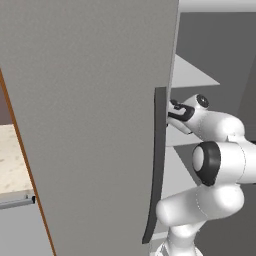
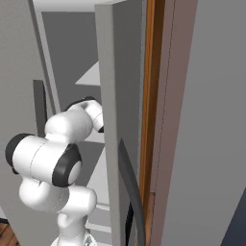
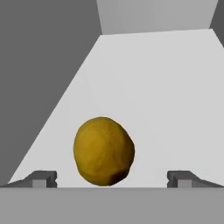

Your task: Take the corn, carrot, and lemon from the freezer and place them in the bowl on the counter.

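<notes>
Yellow lemon [image 3: 103, 151] on white freezer shelf [image 3: 166, 96] | long axis upright | jaws wide open, empty

You see a dull yellow-olive lemon [image 3: 103, 151] with a darker brown patch low on it, on a plain white shelf [image 3: 166, 96]; the freezer [image 1: 90, 125] door is flat grey, its handle [image 1: 156, 165] dark grey.

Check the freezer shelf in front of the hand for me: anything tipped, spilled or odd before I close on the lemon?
Nothing stands out. The lemon sits whole on the white shelf of the freezer, between the fingertips of the open hand. The shelf shows no spill or mess around it.
</notes>
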### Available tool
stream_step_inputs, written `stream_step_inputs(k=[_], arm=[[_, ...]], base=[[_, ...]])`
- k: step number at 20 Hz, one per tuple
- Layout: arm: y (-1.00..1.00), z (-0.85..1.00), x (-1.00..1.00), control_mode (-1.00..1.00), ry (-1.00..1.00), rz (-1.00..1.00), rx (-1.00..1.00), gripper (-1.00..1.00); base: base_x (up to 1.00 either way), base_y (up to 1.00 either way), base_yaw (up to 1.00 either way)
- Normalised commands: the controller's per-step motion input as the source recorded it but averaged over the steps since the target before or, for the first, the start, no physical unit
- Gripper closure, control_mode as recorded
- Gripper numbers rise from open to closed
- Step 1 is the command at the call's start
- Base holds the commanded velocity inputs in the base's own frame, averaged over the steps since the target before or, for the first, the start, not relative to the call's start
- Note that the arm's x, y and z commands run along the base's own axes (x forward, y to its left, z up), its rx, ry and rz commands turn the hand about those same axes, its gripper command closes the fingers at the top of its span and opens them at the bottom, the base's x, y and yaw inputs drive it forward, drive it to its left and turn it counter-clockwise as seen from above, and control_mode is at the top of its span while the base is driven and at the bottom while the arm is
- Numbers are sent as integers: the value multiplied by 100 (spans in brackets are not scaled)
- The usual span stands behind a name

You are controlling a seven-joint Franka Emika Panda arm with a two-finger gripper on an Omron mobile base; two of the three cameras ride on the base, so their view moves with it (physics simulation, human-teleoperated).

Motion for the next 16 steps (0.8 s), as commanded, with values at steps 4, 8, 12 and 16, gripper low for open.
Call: stream_step_inputs(k=[4, 8, 12, 16], arm=[[0, -11, 14, -100, 0, 0, 0, -100], [0, -11, 13, -100, 0, 0, 0, -100], [0, -11, 18, -100, 0, 0, 0, -100], [0, -12, 16, -100, 0, 0, 0, -100]], base=[[0, 0, 0], [0, 0, 0], [0, 0, 0], [0, 0, 0]])
